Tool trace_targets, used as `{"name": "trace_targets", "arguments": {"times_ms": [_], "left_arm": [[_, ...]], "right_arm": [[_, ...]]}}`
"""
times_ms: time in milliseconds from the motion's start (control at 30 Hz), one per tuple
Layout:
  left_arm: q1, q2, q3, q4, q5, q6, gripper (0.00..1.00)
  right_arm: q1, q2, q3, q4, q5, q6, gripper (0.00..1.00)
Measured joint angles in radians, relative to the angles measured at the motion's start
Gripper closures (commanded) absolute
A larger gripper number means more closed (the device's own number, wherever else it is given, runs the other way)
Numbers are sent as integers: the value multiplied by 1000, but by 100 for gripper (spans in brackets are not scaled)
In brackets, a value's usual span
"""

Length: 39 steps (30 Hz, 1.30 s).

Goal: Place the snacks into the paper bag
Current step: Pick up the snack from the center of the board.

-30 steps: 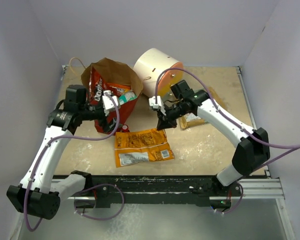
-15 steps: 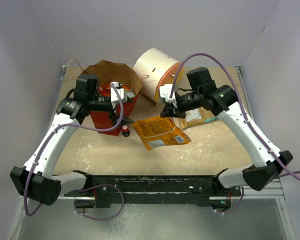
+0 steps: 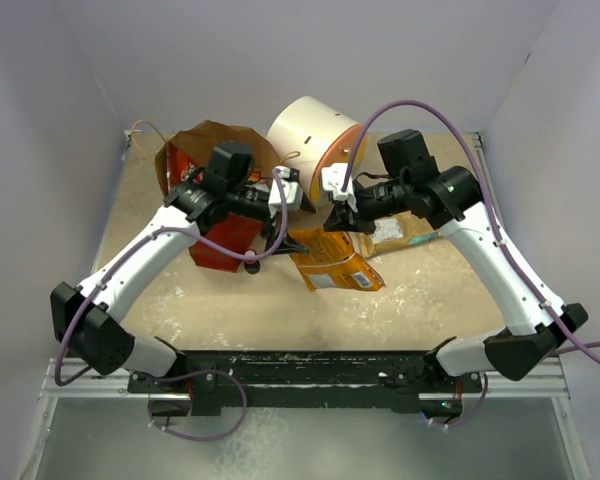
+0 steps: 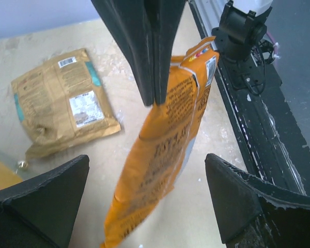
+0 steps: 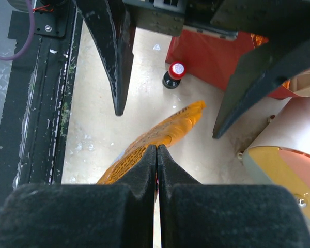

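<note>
The tall red paper bag with brown kraft inside [image 3: 218, 245] sits at the table's left rear, and the large crinkly orange snack packet [image 3: 335, 265] hangs just right of it, outside. The right gripper [image 5: 156, 150] is clamped on the packet's top edge. The left gripper [image 4: 147, 165] is spread wide around the packet.

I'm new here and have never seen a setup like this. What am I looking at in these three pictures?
Two robot arms, left and right, are bolted to the near edge of a table. One picture looks down from above. The other two come from cameras on each wrist, so the black wedges there are gripper fingers. The right gripper is shut on an orange packet, which hangs from it. The left gripper is open, facing that packet and holding nothing. Also on the table are a red paper bag, a tan packet, a small red-capped bottle and a cream cylinder.
</note>
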Motion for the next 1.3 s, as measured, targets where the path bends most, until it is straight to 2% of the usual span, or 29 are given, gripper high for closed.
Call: {"name": "trace_targets", "arguments": {"times_ms": [200, 467, 667, 800, 967, 1067, 1133, 1267, 1300], "left_arm": [[-35, 59, 18, 78, 31, -49, 12], [-68, 76, 16, 174, 92, -138, 42], [-69, 90, -12, 243, 126, -212, 51], [-72, 93, -29, 261, 137, -232, 63], [-73, 94, -29, 279, 141, -247, 74], [-75, 94, -31, 283, 143, -255, 86], [-76, 94, -35, 290, 144, -258, 99], [-78, 94, -41, 288, 131, -259, 100], [-78, 93, -41, 288, 124, -259, 100]], "right_arm": [[0, -3, 0, -1, 4, 2, 100], [0, -47, -15, 10, 20, 16, 100], [0, -58, -30, 20, 22, 24, 100], [0, -57, -38, 23, 26, 32, 100], [0, -57, -39, 34, 28, 44, 100], [0, -57, -39, 37, 29, 50, 100], [0, -58, -40, 41, 30, 53, 100], [-2, -61, -54, 55, 46, 66, 99], [-5, -64, -60, 63, 48, 70, 94]]}}
